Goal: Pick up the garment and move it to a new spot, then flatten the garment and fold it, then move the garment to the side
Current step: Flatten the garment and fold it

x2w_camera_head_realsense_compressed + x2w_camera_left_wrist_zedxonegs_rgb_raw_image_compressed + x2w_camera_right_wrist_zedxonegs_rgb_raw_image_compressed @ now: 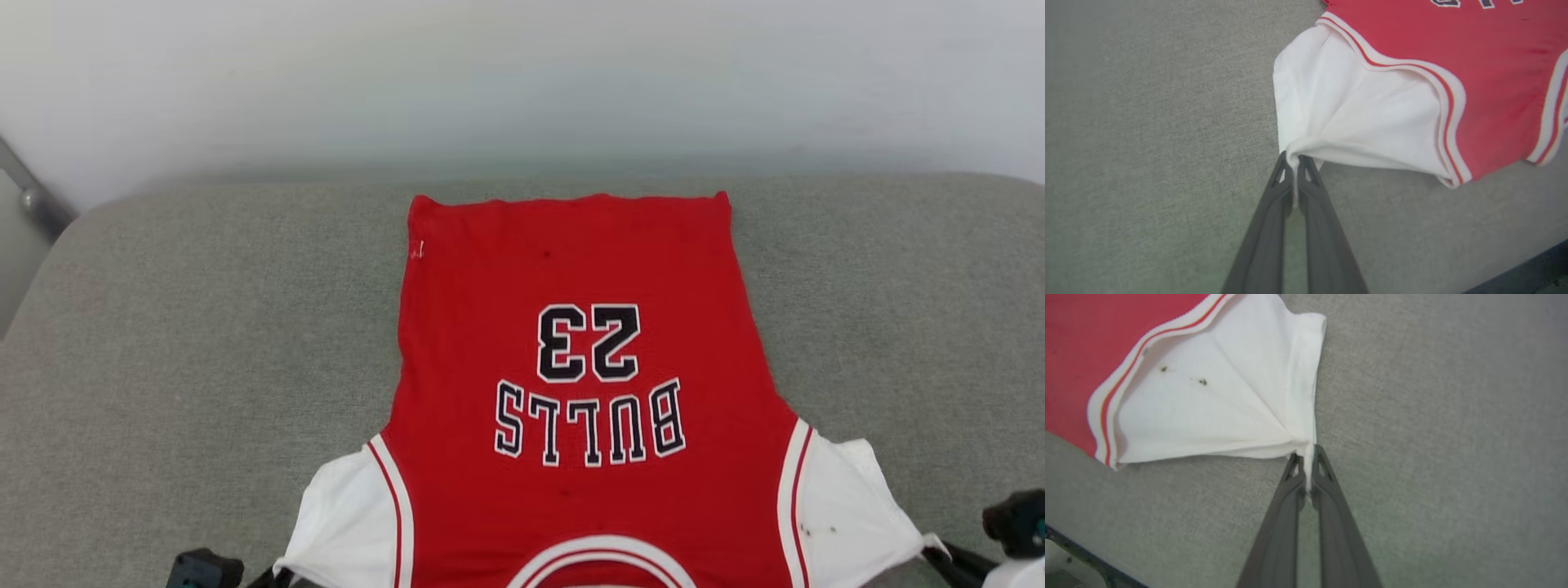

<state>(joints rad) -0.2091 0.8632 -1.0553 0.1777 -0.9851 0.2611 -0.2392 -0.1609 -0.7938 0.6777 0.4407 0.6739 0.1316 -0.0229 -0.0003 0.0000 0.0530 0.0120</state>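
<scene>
1. One grey counter (163,327) spreads across the head view, with a pale wall (522,73) behind it.
2. The garment (571,269), red, lies flat on the middle of the counter, print side up. Its hem points toward the wall and its collar toward the robot, so the "23" (588,343) and the "BULLS" lettering (589,423) read upside down in the head view.
3. Two white sleeves flank the red body at the near end, the left sleeve (343,514) and the right sleeve (849,506). Each is edged with red-and-white striped trim and drawn outward to a point.
4. The left pincer (1293,163) is clenched on the outer corner of the left sleeve, with white cloth pinched between its dark fingers.
5. The right pincer (1309,457) is likewise clenched on the outer corner of the right sleeve, with a sliver of cloth caught between its fingers.
6. A few dark specks (1202,381) dot the right sleeve.
7. A small tag (417,250) sits at the garment's left edge near the hem.
</scene>
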